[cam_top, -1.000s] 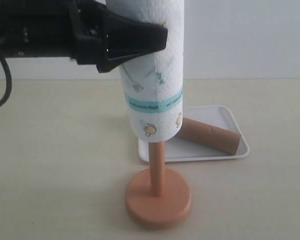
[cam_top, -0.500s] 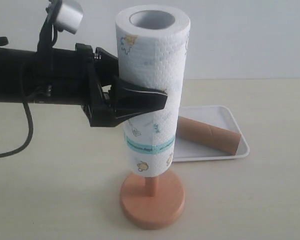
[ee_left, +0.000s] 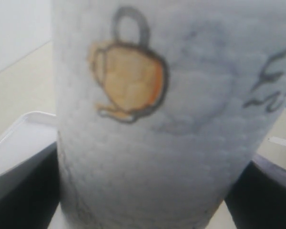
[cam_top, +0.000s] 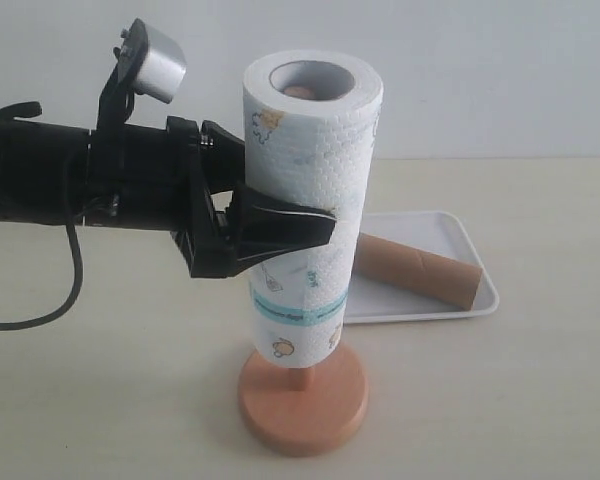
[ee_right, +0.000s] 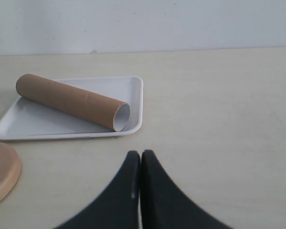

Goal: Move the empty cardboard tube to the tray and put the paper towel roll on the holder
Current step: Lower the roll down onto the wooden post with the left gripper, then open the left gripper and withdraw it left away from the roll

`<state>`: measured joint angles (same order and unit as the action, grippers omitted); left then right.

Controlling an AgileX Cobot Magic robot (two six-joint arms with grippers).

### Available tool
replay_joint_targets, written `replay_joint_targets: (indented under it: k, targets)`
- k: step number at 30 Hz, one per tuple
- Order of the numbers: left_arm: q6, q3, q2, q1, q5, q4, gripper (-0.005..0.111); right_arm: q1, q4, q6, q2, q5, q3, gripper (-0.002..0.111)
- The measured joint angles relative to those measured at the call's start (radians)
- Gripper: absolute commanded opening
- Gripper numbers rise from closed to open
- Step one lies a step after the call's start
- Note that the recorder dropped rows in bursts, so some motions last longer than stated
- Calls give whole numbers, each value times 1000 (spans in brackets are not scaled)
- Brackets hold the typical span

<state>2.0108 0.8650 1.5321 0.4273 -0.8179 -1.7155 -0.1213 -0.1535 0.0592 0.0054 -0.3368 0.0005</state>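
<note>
The paper towel roll (cam_top: pixel 310 190) stands upright, threaded over the post of the wooden holder (cam_top: pixel 302 400); the post's round top shows inside the roll's core. A short stretch of post is bare between the roll's bottom and the disc base. My left gripper (cam_top: pixel 300 228) is shut on the roll from the left at mid height. In the left wrist view the roll (ee_left: pixel 157 119) fills the frame between the dark fingers (ee_left: pixel 24 191). The empty cardboard tube (ee_right: pixel 71 101) lies slantwise in the white tray (ee_right: pixel 33 125). My right gripper (ee_right: pixel 140 153) is shut on nothing, well above the table near the tray.
The tray (cam_top: pixel 450 300) with the tube (cam_top: pixel 415 270) sits just behind and right of the holder. The edge of the holder's base (ee_right: pixel 2 176) shows in the right wrist view. A pale wall runs along the table's far edge.
The left gripper has lowered the roll down over the post, so less bare post shows below it. The holder's base has shifted slightly left.
</note>
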Motion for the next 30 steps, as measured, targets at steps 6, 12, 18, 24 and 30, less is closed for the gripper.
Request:
replay_joint_targets:
  k: [6, 12, 18, 24, 30]
  targets:
    - [1, 0, 0, 0, 0, 0, 76, 0, 0, 0, 0, 0, 0, 0]
    - [5, 0, 0, 0, 7, -6, 90, 0, 0, 0, 0, 0, 0, 0]
    - [5, 0, 0, 0, 7, -14, 97, 0, 0, 0, 0, 0, 0, 0]
    - [5, 0, 0, 0, 7, -14, 97, 0, 0, 0, 0, 0, 0, 0]
    - [5, 0, 0, 0, -2, -14, 97, 0, 0, 0, 0, 0, 0, 0]
